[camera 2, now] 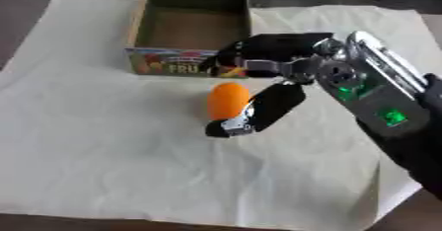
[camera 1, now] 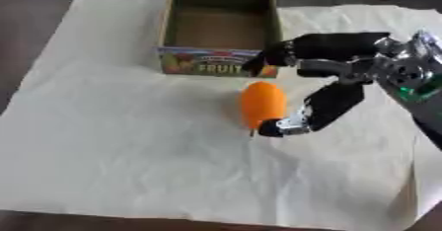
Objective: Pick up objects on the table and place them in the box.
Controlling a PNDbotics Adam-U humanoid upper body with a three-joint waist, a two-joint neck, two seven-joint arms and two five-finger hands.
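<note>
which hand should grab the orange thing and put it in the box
Right. The right hand is still above the orange object, not yet closed on it. The box sits just behind. No left hand shows in either view.

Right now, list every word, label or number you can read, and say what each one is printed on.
"FRUIT": large yellow letters on the front panel of the cardboard box, partly covered by the robot hand.
A smaller line above it on the same panel is too blurred to read.
The orange object and the pale table cover carry no text.
</note>
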